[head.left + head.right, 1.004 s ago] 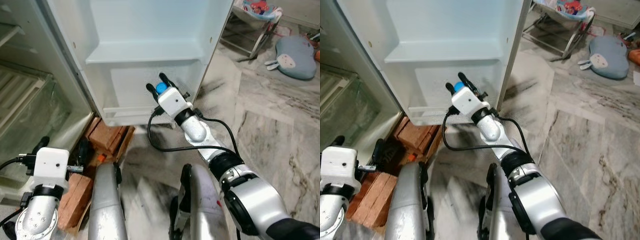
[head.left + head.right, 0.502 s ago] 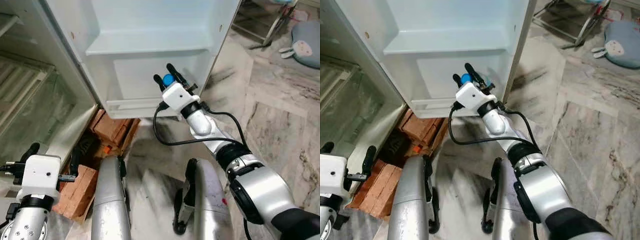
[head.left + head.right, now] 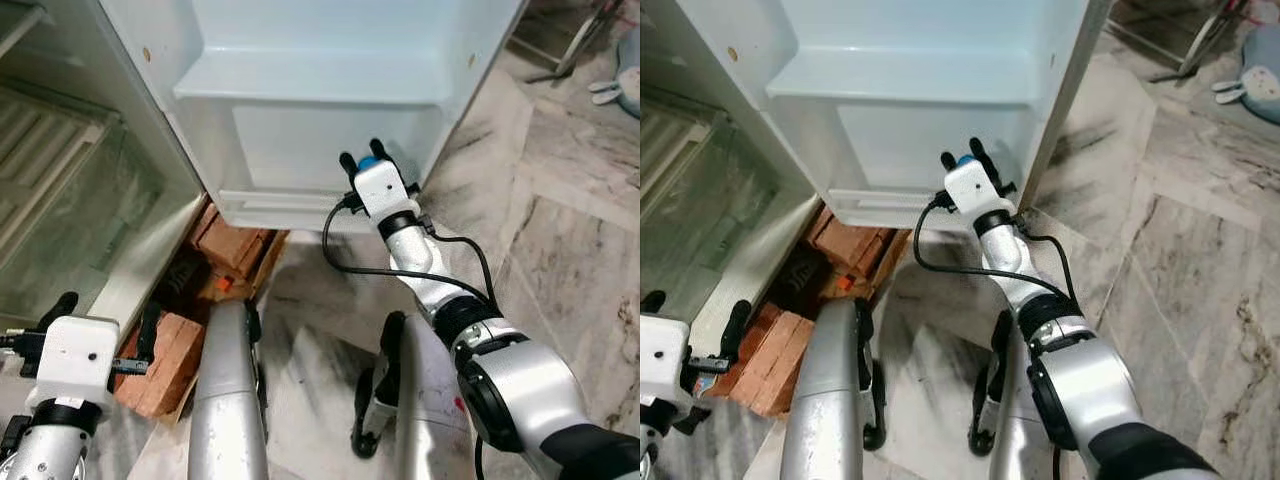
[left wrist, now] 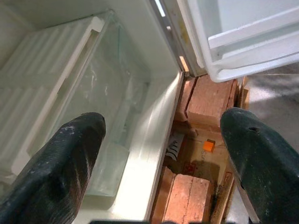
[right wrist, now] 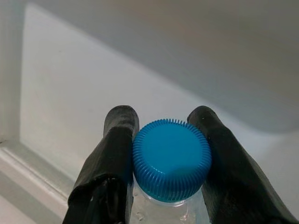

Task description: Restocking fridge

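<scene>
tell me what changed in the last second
The camera shifted, so the whole view moved. The right gripper has carried the bottle closer to the lower shelf of the fridge door, still clamped on its blue cap. The left gripper stays open and idle, low by the bricks.

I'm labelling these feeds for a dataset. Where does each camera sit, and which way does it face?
Left eye, right eye: head stereo pair, looking down at the fridge door, both arms, the right gripper.
Left wrist: along the open left gripper, at fridge interior and bricks.
Right wrist: along fingers clamping a bottle's blue cap.
Shared: cap and door appear in eye views too.
</scene>
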{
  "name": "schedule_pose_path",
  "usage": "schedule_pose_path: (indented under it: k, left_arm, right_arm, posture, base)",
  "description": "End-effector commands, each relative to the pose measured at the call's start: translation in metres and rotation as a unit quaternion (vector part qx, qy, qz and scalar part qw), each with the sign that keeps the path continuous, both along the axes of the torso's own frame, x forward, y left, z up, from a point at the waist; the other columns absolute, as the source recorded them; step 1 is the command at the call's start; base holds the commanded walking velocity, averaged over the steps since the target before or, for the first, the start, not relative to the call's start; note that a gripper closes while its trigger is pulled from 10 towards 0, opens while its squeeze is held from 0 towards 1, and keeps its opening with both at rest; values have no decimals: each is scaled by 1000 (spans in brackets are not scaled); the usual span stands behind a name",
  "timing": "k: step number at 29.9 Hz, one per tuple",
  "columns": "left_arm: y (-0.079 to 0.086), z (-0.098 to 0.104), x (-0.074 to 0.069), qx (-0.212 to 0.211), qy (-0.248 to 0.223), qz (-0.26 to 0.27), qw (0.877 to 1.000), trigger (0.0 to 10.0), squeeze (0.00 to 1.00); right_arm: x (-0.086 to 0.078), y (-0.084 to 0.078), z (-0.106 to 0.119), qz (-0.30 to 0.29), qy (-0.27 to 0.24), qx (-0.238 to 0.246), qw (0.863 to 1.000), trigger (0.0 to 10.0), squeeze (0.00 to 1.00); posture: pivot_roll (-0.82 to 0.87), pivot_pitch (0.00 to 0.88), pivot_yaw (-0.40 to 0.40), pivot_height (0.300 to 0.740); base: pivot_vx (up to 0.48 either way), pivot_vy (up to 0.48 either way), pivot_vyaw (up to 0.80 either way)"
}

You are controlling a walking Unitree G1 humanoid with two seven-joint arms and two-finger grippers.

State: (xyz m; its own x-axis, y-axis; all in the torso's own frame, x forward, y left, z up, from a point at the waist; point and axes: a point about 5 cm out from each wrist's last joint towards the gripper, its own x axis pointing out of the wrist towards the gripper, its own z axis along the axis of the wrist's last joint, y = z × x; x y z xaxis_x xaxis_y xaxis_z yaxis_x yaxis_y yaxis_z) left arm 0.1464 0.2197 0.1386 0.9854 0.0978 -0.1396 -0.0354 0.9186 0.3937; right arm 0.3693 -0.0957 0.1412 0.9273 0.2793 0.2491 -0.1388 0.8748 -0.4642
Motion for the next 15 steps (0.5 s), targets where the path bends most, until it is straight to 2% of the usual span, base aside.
schedule_pose_path:
  k: [1,4,7,8,9,10,15]
  left_arm:
    - [2,0,-3,5,12,0,1000,10000,0]
    - [1,-1,-1,5,12,-3,1000,10000,0]
    - [0,-1,0,4,11,-5,1000,10000,0]
    - [0,-1,1,3,11,-5,1000,10000,0]
    - [-1,-1,1,3,11,-6,1000,10000,0]
    - [-1,-1,1,2,11,-6,1000,10000,0]
    - [-2,-3,3,0,12,-7,1000,10000,0]
  right_arm:
    - [-4,-28,-26,-69,62,5,996,10000,0]
    - [-3,-38,-28,-92,68,-5,993,10000,0]
    - [-2,-47,-29,-118,83,8,990,10000,0]
    - [-1,-49,-29,-125,83,6,989,10000,227]
    - [0,-55,-28,-142,82,-1,986,10000,886]
    - [0,-56,-28,-147,82,-3,986,10000,1000]
    - [3,-69,-24,-192,74,-26,978,10000,1000]
  posture:
    - [424,335,16,541]
    - [421,332,16,541]
    - [417,329,14,541]
    - [416,328,14,541]
    - [413,326,13,541]
    - [413,326,13,541]
    - [407,321,10,541]
  base:
    - [0,0,0]
    - [0,0,0]
    - [0,0,0]
    - [0,0,0]
    - [0,0,0]
    - [0,0,0]
    - [0,0,0]
